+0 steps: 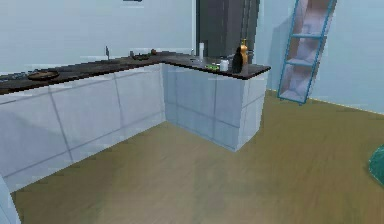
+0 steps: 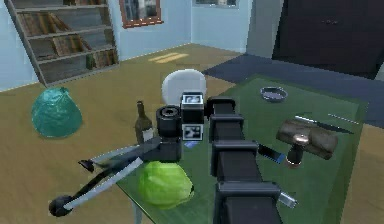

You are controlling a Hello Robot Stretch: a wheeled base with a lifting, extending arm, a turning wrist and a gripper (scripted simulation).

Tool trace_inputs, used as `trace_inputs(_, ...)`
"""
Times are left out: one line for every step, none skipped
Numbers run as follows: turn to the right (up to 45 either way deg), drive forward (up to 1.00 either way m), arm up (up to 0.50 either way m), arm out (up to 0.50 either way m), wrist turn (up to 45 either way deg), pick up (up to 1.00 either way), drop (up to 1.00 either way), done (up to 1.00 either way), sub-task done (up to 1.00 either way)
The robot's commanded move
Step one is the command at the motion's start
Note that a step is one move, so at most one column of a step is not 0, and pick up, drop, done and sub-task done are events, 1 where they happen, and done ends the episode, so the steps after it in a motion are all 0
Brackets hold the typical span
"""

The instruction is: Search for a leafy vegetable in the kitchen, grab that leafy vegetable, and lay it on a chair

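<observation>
Showing a green table (image 2: 345,190), claw (image 2: 75,186) near lettuce (image 2: 165,183), cannot tell what it holds, wooden floor (image 2: 110,95), bookshelf (image 2: 65,35)

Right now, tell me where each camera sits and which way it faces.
Forward view: on the robot, facing ahead and somewhat down at the counter, with a shelf to its right.
Arm side view: on the robot's body, facing out to the arm's side over a green table with a lettuce and a bottle; the arm and gripper show.
Shared: the floor, and probably the teal thing at the forward view's right edge, also at the arm side view's left.
</observation>
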Motion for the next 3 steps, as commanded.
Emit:
trace_inputs(0.0,0.00,0.00,0.00,45.0,0.00,0.00,0.00,0.00)
trace_inputs(0.0,0.00,0.00,0.00,24.0,0.00,0.00,0.00,0.00)
trace_inputs(0.0,0.00,-0.30,0.00,0.0,0.00,0.00,0.00,0.00)
